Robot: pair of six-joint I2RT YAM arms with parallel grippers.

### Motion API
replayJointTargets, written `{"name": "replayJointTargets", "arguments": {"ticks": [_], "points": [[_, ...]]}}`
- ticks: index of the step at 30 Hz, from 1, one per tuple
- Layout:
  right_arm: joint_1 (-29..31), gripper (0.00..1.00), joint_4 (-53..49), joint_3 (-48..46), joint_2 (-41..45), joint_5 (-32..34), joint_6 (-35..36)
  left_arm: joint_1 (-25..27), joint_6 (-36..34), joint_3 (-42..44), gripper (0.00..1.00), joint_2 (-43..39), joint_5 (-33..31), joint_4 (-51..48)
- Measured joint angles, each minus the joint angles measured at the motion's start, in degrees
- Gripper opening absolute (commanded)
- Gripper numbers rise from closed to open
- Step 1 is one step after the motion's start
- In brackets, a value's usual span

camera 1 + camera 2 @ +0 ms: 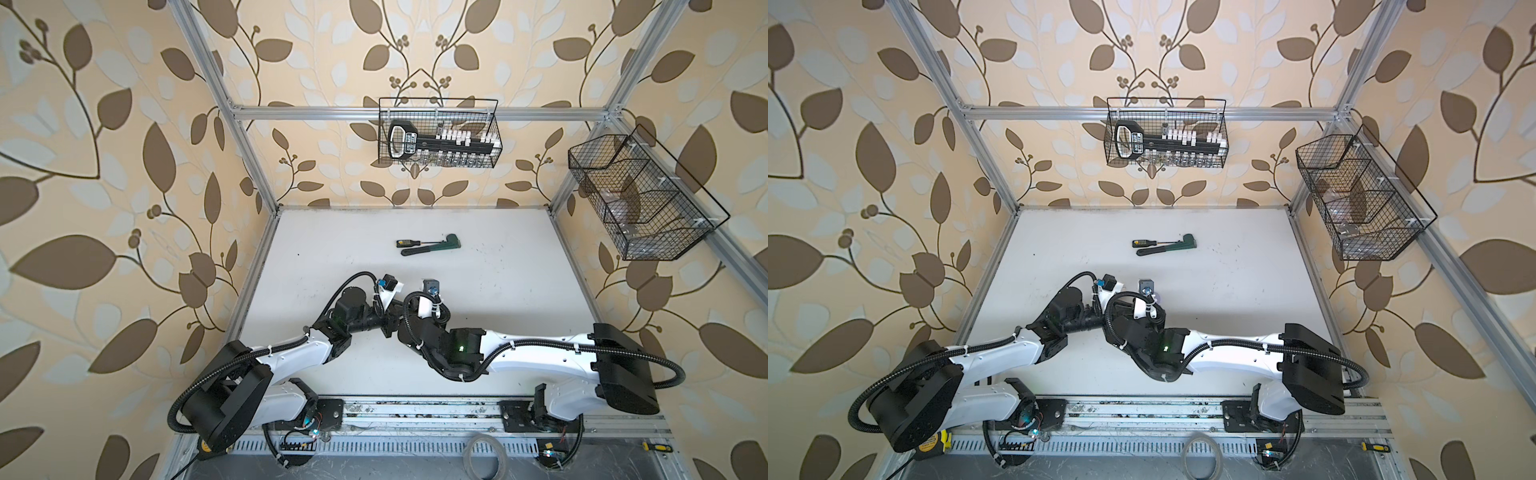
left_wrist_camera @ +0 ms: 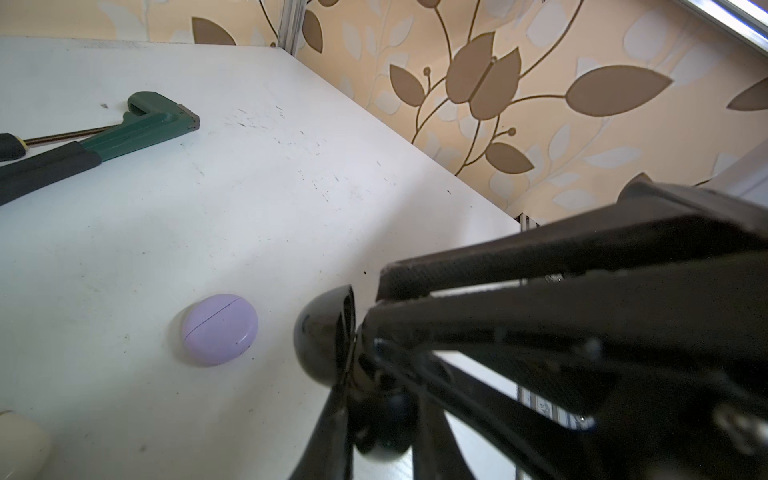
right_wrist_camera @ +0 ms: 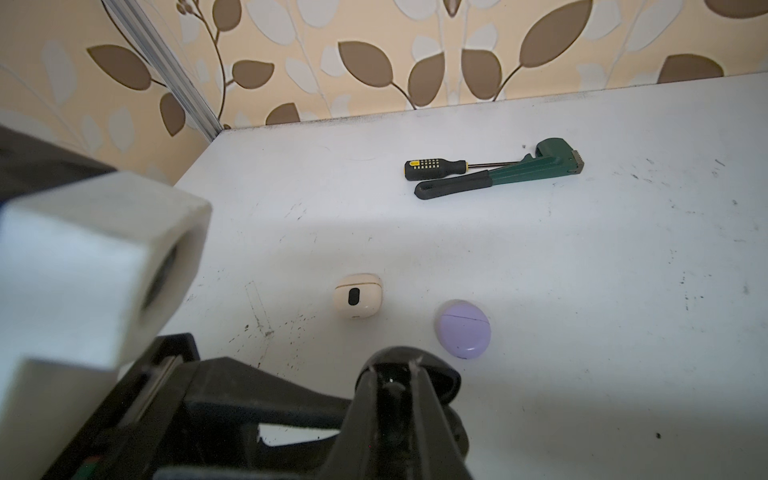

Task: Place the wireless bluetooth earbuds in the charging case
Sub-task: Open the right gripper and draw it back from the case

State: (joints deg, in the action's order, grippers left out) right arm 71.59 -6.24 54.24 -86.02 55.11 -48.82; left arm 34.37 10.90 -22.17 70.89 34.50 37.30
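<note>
A glossy black charging case stands open, its domed lid (image 2: 324, 336) tipped back from its base (image 2: 382, 440). My left gripper (image 2: 380, 399) is shut on that base, one finger on each side. My right gripper (image 3: 395, 374) reaches into the case's open mouth, its fingers (image 2: 540, 266) almost together. They pinch a small glossy black piece, seemingly a black earbud, mostly hidden by them. A shut lavender case (image 3: 463, 328) and a shut cream case (image 3: 358, 301) lie on the white table just beyond. In both top views the two wrists meet mid-table and cover the grippers.
A green pipe wrench (image 3: 519, 170) and a black-and-yellow screwdriver (image 3: 436, 168) lie together farther back on the table (image 1: 498, 270). Wire baskets hang on the back wall (image 1: 438, 133) and the right frame (image 1: 640, 199). The left wrist's white camera housing (image 3: 95, 270) sits close beside the right gripper.
</note>
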Motion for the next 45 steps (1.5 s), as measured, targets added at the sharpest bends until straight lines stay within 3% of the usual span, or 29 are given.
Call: {"name": "replayJointTargets", "arguments": {"ticks": [4,17,22,27,37,45], "points": [[0.4,0.17,0.5,-0.4,0.0,0.0,-0.2,-0.3,0.0,0.1,0.00,0.0,0.0,0.2],[2.2,0.58,0.9,-2.3,3.7,-0.3,-0.7,-0.3,-0.3,1.0,0.00,-0.5,0.0,1.6],[3.3,0.66,0.4,-2.3,8.5,-1.7,0.9,-0.3,-0.5,1.3,0.00,-1.9,0.0,3.5],[4.2,0.66,0.0,-3.3,13.7,-2.7,2.2,-0.3,-0.5,1.7,0.00,-2.0,0.1,4.5],[3.1,0.44,-0.8,-10.2,21.7,-3.3,3.3,-0.3,-1.4,5.2,0.00,-3.8,2.8,9.6],[1.4,0.41,0.9,-15.0,22.8,-6.8,4.2,-0.3,-2.0,6.6,0.00,-6.0,4.1,13.2]]}}
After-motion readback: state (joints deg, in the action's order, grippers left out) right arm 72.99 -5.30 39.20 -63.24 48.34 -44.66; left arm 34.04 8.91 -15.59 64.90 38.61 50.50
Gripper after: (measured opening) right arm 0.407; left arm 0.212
